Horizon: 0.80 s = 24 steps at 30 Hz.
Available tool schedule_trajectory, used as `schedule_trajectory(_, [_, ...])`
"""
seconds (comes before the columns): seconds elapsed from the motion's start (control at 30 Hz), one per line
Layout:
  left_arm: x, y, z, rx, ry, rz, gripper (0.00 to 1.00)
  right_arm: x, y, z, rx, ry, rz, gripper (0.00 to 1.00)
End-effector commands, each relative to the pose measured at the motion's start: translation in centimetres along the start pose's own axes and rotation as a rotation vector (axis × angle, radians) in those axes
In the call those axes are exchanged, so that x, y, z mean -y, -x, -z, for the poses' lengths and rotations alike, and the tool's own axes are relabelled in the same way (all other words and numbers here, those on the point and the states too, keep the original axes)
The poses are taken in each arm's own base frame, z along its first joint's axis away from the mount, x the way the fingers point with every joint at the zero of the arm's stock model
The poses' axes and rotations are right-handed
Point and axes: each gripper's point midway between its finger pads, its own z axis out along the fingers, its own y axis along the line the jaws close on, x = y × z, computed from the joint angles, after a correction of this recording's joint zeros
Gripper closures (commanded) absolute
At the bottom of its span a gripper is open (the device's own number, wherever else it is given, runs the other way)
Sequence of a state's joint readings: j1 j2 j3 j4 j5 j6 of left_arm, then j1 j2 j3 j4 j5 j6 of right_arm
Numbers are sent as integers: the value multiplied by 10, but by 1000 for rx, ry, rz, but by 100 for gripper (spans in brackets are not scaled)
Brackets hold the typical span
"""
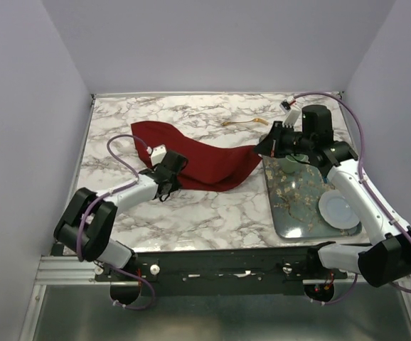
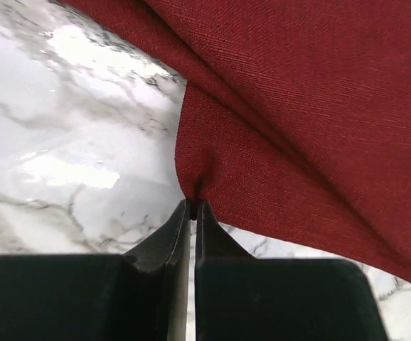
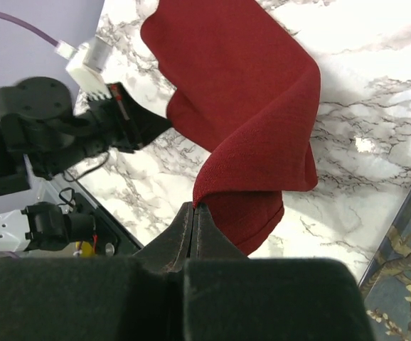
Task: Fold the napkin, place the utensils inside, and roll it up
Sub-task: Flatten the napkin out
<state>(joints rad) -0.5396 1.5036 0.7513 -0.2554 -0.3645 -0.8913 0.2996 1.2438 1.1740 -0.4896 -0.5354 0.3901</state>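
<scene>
Napkin pinched at two points, one by each gripper.
Top: napkin (image 1: pixel 198 160) rumpled mid-surface (image 1: pixel 191 213), left gripper (image 1: pixel 171 179) at its near edge, right gripper (image 1: pixel 259 149) at its right corner; one utensil lies apart near the far edge. Left wrist: jaws pressed together on a cloth corner. Right wrist: jaws nip a raised corner.

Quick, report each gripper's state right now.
Left gripper: jaws closed, pinching an edge of the napkin.
Right gripper: jaws closed, pinching a fold of the napkin.
</scene>
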Motion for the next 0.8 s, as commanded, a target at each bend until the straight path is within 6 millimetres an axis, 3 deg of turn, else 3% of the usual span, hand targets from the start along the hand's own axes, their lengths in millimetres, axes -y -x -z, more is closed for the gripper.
schedule_trajectory(0.0, [3, 68, 59, 158, -39, -61, 100, -16, 16, -4, 19, 61, 57, 99])
schedule_trajectory(0.13, [10, 151, 130, 365, -100, -63, 100, -45, 56, -1, 78, 101, 93, 99])
schedule_trajectory(0.17, [14, 181, 158, 444, -125, -72, 100, -61, 79, 8, 125, 123, 117, 99])
schedule_trajectory(0.23, [18, 214, 200, 558, -171, -83, 100, -80, 98, 18, 167, 158, 132, 99])
schedule_trajectory(0.27, [20, 237, 230, 641, -194, -90, 100, -95, 115, 31, 217, 181, 158, 99])
schedule_trajectory(0.37, [14, 275, 296, 805, -226, -60, 100, -125, 134, 54, 270, 247, 199, 99])
schedule_trajectory(0.4, [8, 282, 317, 851, -232, -61, 100, -141, 142, 70, 306, 280, 229, 99])
schedule_trajectory(0.47, [2, 297, 357, 934, -259, -34, 100, -160, 141, 87, 312, 340, 251, 99])
schedule_trajectory(0.6, [-28, 306, 431, 1090, -312, 26, 100, -189, 125, 123, 308, 448, 297, 99])
schedule_trajectory(0.77, [-61, 298, 495, 1244, -384, 64, 100, -226, 71, 177, 269, 634, 413, 99])
